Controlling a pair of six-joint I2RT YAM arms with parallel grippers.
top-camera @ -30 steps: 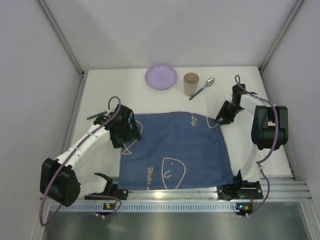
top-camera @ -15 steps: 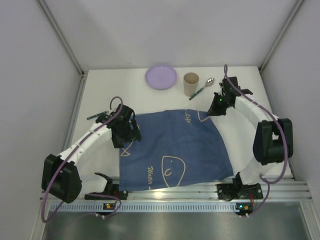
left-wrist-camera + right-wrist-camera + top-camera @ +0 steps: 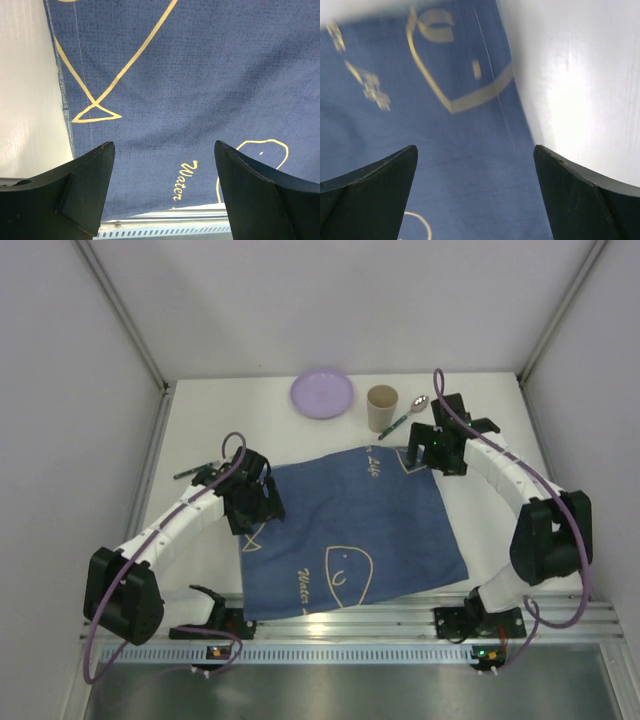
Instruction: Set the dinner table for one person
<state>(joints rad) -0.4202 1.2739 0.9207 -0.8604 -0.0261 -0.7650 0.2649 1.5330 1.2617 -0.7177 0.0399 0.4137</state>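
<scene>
The dinner table [image 3: 200, 420], a large flat white rectangular top with a ribbed aluminium rail [image 3: 350, 625] along its near edge, fills the floor of the white-walled cell. A blue cloth mat with pale yellow line drawings and lettering [image 3: 350, 530] lies on it. The mat lies flat at a slight slant in the near half of the table, and its near edge reaches the rail. At the far side, off the mat, stand a round lilac plate [image 3: 322, 394] and, just right of it, an upright tan cylindrical cup [image 3: 381, 407]. A spoon with a green handle [image 3: 405, 417] lies slantwise just right of the cup. A thin dark green utensil [image 3: 190, 472] lies on the bare table left of the mat; its kind cannot be told. The left arm [image 3: 170, 530] reaches over the mat's far left corner. In its wrist view the left fingers [image 3: 75, 190] stand wide apart above the cloth with nothing between them. The right arm [image 3: 510, 475] curves round to the mat's far right corner, near the spoon. The right fingers [image 3: 580, 200] are likewise spread wide and hold nothing, over the mat's edge and the white table beside it.
</scene>
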